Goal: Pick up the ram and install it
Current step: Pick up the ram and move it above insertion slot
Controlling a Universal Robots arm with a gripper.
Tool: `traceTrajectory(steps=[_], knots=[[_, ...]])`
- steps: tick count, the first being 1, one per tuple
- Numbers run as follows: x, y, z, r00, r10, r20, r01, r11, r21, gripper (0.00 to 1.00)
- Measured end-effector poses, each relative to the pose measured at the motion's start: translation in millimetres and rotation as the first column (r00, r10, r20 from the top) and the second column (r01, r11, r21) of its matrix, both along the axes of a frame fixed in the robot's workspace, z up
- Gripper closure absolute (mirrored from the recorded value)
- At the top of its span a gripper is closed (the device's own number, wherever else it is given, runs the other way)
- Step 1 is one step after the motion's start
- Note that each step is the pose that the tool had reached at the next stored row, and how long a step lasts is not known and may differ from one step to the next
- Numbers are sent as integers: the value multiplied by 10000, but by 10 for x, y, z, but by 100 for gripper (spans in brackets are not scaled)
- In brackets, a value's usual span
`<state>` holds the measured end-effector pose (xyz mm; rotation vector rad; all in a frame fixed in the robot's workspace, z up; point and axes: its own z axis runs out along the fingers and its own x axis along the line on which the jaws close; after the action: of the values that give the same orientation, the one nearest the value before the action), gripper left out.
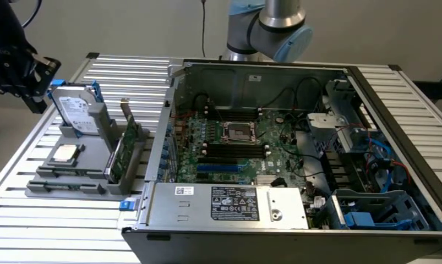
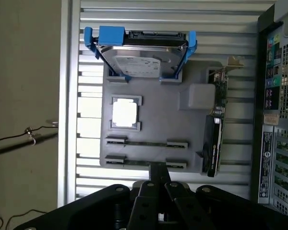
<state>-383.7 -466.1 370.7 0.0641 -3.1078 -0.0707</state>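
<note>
Far left, above the desk: hand [image 1: 26, 77] hangs in the air over the slatted desk [image 1: 29, 225], fingers pressed together, pinching nothing.
Tray: grey holder [image 1: 92, 159] flat on the desk, just beside the open case.
Hard drive: silver top, blue rails [image 1: 74, 113]; stands on edge at the tray's far end.
Processor: square silver chip [image 1: 65, 155] seated in its recess, mid-tray.
Ram: thin stick [image 1: 66, 187] lying in the tray's row farthest from the hard drive, not held. From the wrist, the ram [image 2: 134, 161] is the tray part closest to the hand [image 2: 158, 168].
Green card: taller board with metal bracket [image 1: 125, 146], upright along the tray edge nearest the case.
Motherboard: green board [image 1: 279, 159] exposed, long dark slots either side of a bare socket.
Power supply: grey labelled box [image 1: 228, 203] at the case's near end.
Arm: grey and pale-blue joint [image 1: 272, 25] behind the case.
Case: open tower [image 1: 397, 110] lying on its side.
</note>
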Motion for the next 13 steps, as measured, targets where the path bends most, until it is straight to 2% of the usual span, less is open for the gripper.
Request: traceTrajectory(steps=[3,6,8,13], knots=[[0,0,-3,9985,539,59,-539,9985,-3,89],[0,0,-9,9939,1093,123,-1093,9940,-7,89],[0,0,-17,9894,1438,186,-1438,9896,-14,89],[-1,0,-44,9728,2284,380,-2283,9736,-52,89]])
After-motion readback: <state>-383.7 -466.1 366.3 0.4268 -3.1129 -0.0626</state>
